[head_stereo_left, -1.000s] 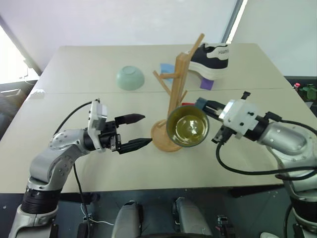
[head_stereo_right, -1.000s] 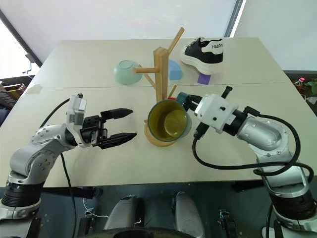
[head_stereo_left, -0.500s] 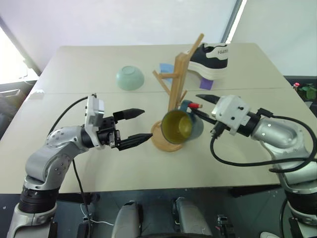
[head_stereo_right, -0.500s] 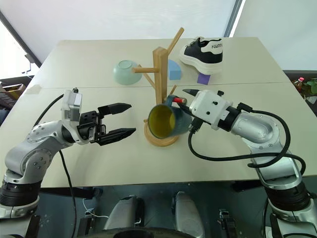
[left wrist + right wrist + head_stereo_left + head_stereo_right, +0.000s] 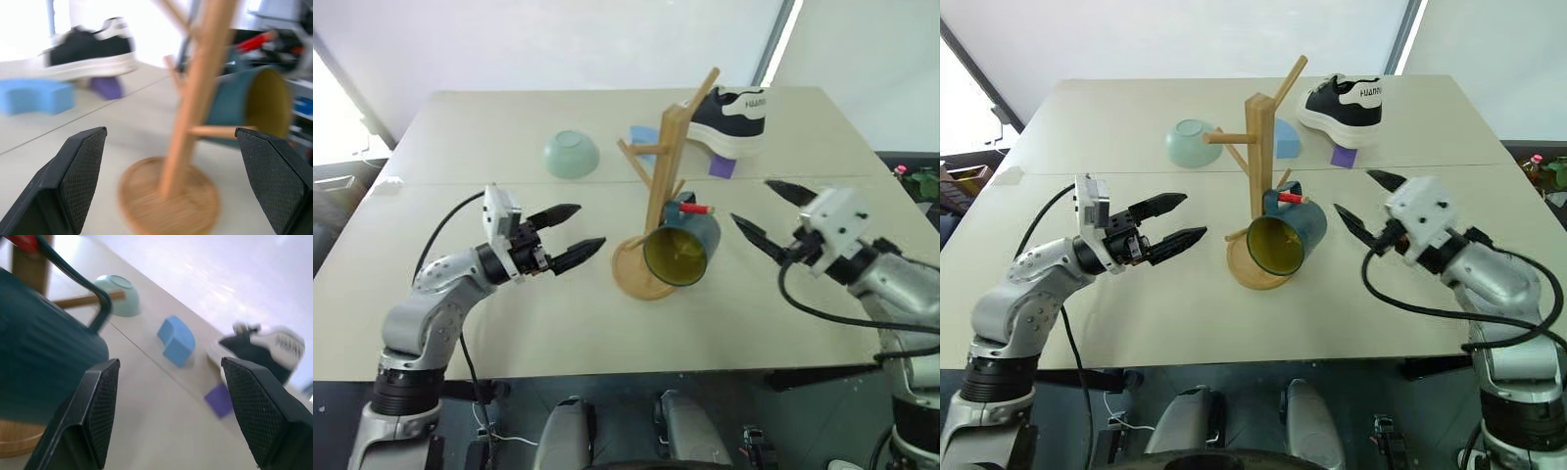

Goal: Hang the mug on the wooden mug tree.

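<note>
Mug (image 5: 1285, 235) hangs by its handle on a mug tree (image 5: 1259, 157) peg; right pincer (image 5: 1359, 204) apart and clear, left pincer (image 5: 1171, 217) apart, empty. Hang step looks done; next: retract arms without bumping the tree

"HUAMAO"-like lettering on sneaker (image 5: 1344, 101)

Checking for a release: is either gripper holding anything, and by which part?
Nothing is held. Both the left gripper and right gripper are open; the mug hangs on the wooden mug tree.
</note>
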You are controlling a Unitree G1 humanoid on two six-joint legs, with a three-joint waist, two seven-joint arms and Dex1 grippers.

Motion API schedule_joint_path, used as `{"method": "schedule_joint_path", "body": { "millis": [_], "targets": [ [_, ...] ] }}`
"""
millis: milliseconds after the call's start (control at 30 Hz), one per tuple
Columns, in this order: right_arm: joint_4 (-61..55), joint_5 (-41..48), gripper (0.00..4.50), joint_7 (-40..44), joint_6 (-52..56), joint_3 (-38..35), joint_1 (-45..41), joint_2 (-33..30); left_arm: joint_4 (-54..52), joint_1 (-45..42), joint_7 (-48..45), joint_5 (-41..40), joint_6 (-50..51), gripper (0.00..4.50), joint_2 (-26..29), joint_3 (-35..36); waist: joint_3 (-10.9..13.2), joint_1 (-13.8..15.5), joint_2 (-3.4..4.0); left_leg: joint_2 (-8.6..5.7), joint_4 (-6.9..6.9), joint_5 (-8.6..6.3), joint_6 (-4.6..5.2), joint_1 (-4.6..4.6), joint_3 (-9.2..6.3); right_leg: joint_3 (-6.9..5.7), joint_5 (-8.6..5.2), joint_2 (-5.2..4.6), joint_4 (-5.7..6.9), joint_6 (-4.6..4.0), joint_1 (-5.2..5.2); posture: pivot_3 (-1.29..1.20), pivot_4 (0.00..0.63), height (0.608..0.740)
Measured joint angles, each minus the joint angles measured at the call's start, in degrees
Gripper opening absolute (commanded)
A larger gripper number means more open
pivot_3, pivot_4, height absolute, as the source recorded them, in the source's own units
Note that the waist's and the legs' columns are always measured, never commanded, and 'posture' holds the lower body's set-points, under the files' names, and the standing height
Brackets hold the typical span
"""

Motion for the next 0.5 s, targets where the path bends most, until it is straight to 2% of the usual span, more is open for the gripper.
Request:
{"method": "schedule_joint_path", "body": {
  "millis": [100, 233, 500],
  "targets": [
    [4.81, 1.21, 3.42, -0.53, -0.93, -0.20, 4.39, 4.12, 5.60, 2.97, 4.44, 5.23, -3.82, 4.50, -1.82, 0.28, -0.01, -0.25, 0.03, 0.02, -0.01, 0.00, 0.00, 0.03, 0.02, 0.02, 0.00, 0.02, 0.07, 0.00, -0.04, 0.00, 0.150, 0.740],
    [10.70, 1.44, 3.42, -2.26, -3.67, 0.65, 4.96, 9.14, 12.18, 6.46, 10.15, 11.78, -10.03, 4.50, -4.43, 1.63, -0.01, -0.14, 0.03, 0.04, 0.02, 0.00, 0.00, 0.04, -0.01, 0.00, 0.01, 0.01, 0.15, -0.01, -0.05, 0.00, 0.150, 0.740],
    [18.85, 1.64, 3.42, -3.00, -8.71, 1.94, 2.03, 12.18, 13.22, 10.79, 12.44, 14.61, -14.86, 4.50, -6.12, 2.49, -0.02, 0.04, 0.04, 0.06, 0.04, 0.00, -0.01, -0.01, 0.01, 0.01, 0.01, -0.18, 0.11, -0.01, -0.05, 0.00, 0.150, 0.740]
  ]
}}
